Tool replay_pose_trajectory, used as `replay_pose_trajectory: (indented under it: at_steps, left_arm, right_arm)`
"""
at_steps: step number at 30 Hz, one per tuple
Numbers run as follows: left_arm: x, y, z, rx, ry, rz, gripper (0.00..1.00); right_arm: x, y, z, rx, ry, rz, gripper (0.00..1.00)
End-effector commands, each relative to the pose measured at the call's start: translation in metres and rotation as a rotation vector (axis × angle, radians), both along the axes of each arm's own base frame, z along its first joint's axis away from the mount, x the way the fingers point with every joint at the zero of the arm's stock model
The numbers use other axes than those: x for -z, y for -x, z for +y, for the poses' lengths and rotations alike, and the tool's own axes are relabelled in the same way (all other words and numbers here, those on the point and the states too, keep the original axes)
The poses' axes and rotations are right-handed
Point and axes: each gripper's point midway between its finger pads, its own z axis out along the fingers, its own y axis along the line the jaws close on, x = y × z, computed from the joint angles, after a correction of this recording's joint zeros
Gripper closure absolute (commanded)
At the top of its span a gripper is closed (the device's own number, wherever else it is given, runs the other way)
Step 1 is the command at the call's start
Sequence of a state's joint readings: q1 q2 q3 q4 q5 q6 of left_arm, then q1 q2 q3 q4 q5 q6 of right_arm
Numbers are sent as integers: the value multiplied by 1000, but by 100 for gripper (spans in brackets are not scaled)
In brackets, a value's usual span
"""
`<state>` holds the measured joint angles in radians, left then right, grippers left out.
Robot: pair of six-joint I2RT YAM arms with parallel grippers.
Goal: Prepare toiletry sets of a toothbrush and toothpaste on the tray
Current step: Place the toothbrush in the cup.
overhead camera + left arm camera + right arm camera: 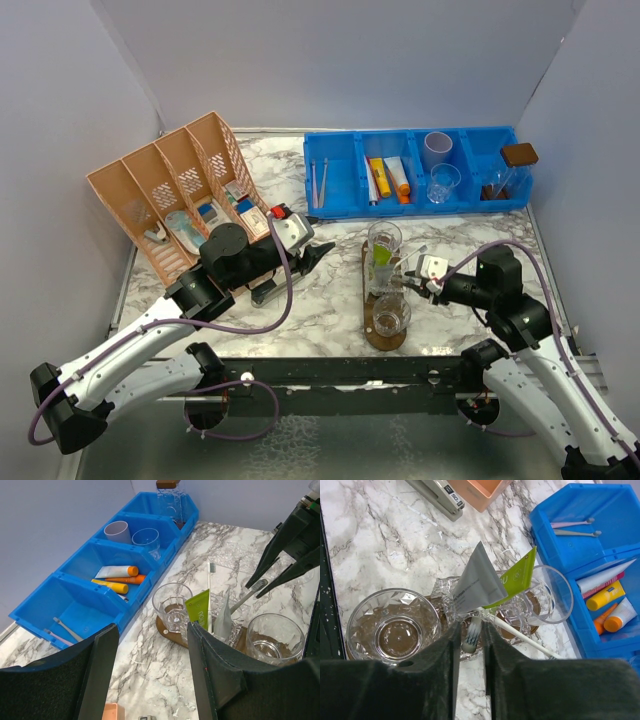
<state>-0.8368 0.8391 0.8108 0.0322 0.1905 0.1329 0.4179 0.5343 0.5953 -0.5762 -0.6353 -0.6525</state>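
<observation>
- The tray (386,343) lies a little right of the middle in the top view. Three clear tumblers stand on it in a row.
- The middle tumbler (235,625) looks crowded. A lime green tube (199,609), a grey tube (223,622) and a white toothbrush (209,592) all seem to stand in it.
- The top tumbler (384,238) and the bottom tumbler (390,315) look empty.
- The right tool (471,628) is narrow. The end of a second toothbrush (471,640) sits between its jaws. I cannot tell if the jaws press on it or are just beside it.
- I think the job right now is to leave this second toothbrush in the middle tumbler.
- To do it well, the brush should lean on the glass rim first. Then the jaws should open slowly and only a little.
- After that, the tool should go straight up and back. That way it does not bump the grey tube or tip the tumbler.
- The right arm comes in from the lower right of the top view. It is bent at the elbow, and its tool points left at the tray.
- The left tool (150,630) is wide, with nothing in it.
- It hangs over the tabletop (320,322) just left of the tray and points toward the tumblers.
- The left arm comes from the lower left corner and bends up toward the middle of the top view.
</observation>
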Motion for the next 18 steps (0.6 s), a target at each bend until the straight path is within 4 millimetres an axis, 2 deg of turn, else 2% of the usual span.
replay_pose_trajectory:
  at_steps: [1,5,12,18]
  left_arm:
    - [-8,0,3,-9,32,-19,40]
    - [-8,0,3,-7,31,-19,40]
    - [-6,-1,2,-7,26,-17,40]
    - [-5,-2,2,-15,22,-15,39]
  right_arm:
    - [-3,7,4,-46,-10,-16,72]
    - [-8,11,5,-63,-19,-27,60]
    - [-20,17,5,-74,-50,-60,48]
    - [-53,23,0,-29,-106,-98,41]
